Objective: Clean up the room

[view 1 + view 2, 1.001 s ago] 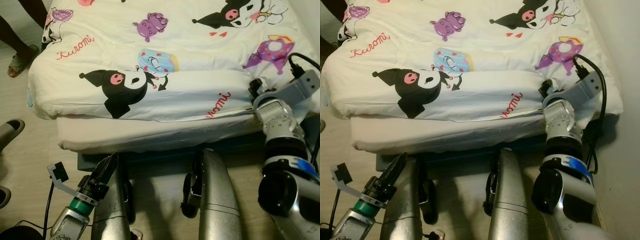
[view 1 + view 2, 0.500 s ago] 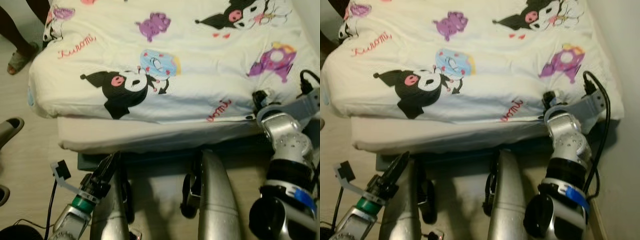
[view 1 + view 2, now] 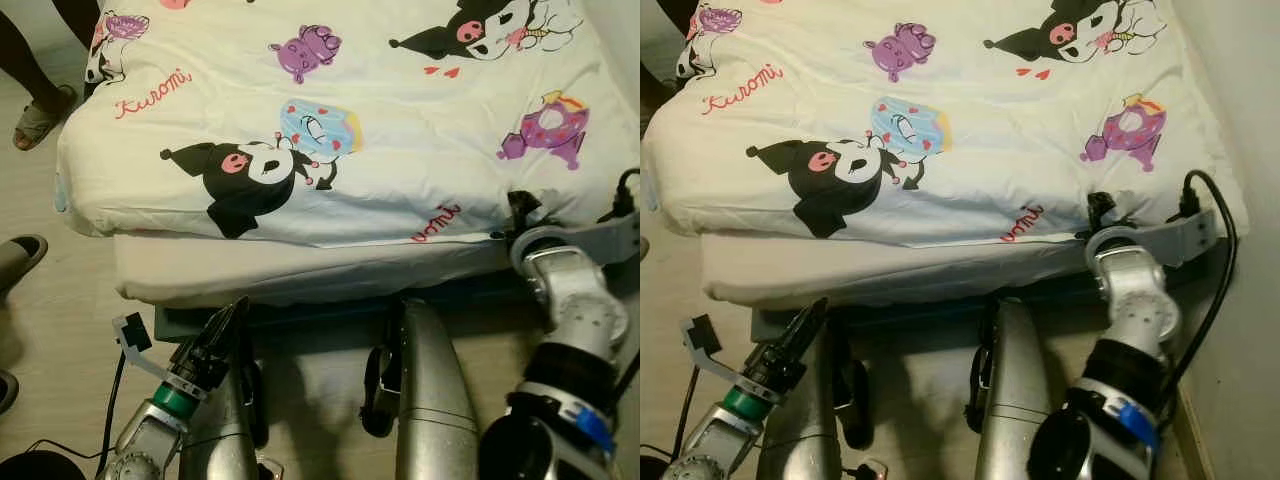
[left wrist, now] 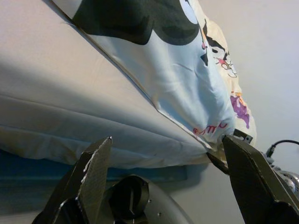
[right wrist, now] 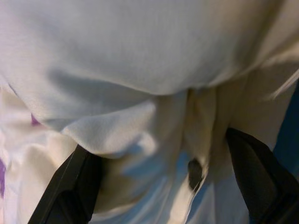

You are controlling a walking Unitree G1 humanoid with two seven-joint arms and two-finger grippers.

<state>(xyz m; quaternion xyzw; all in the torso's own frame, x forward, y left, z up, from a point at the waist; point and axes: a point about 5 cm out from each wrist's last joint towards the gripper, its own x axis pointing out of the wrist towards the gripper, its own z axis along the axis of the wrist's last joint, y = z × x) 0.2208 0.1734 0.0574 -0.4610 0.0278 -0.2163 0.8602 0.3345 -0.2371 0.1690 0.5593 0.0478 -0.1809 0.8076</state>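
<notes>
The right gripper, fingers apart around the hem of the white cartoon-printed quilt, has drawn that fold down over the bed's edge, flattening it, while the left gripper hangs parted below.

Left tool held low beside the left leg, fingers spread apart (pointing up and forward). Right arm bent upward, right tool spread wide, fingers pressed into cloth.
</notes>
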